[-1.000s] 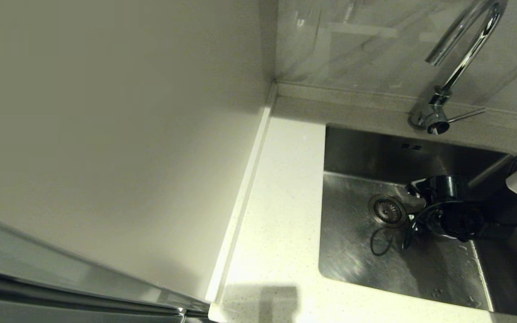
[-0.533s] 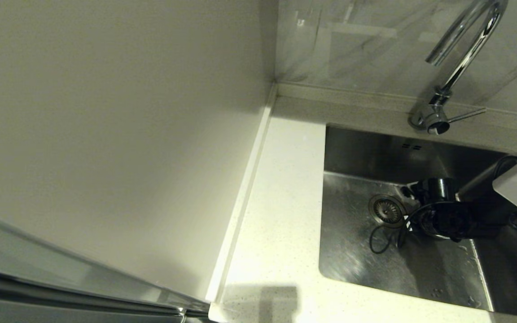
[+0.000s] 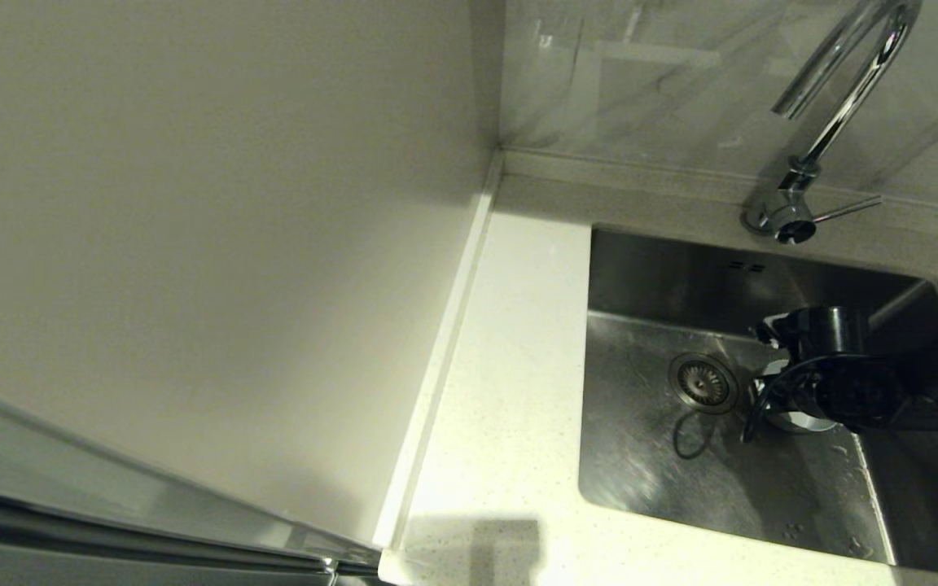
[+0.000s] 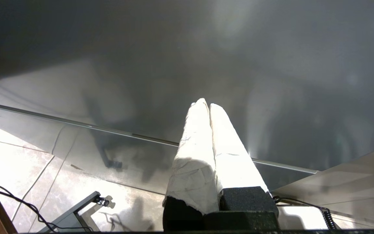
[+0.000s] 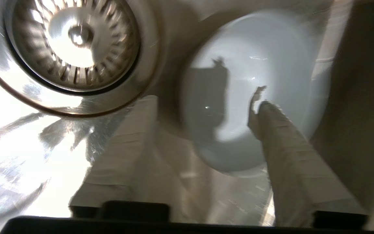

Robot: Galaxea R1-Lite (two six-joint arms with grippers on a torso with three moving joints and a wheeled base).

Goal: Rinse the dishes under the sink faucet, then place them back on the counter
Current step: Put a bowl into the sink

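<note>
A whitish-mint bowl [image 5: 255, 74] sits upright on the sink [image 3: 648, 464] floor, just right of the round drain strainer [image 5: 73, 48]. My right gripper [image 5: 205, 102] hangs low over it, open. One finger [image 5: 287, 152] reaches over the bowl's inside and the other finger [image 5: 131, 143] stays outside on the drain side, so the rim lies between them. In the head view the right gripper [image 3: 786, 391] hides most of the bowl [image 3: 807, 423]. The chrome faucet [image 3: 835, 98] stands behind the sink. My left gripper [image 4: 206, 104] is shut, parked away from the counter. The pink and blue-grey bowls are out of view.
The speckled counter [image 3: 501, 391] runs along the sink's left side, bounded by a smooth cream wall panel [image 3: 192, 244]. The faucet's side lever [image 3: 848, 210] points right. Two overflow slots [image 3: 746, 266] mark the sink's back wall. The drain [image 3: 703, 382] lies left of the gripper.
My right gripper has shifted right, away from the drain, after edging toward it. A whitish rim of the bowl now shows under it. The left arm has not visibly moved.
</note>
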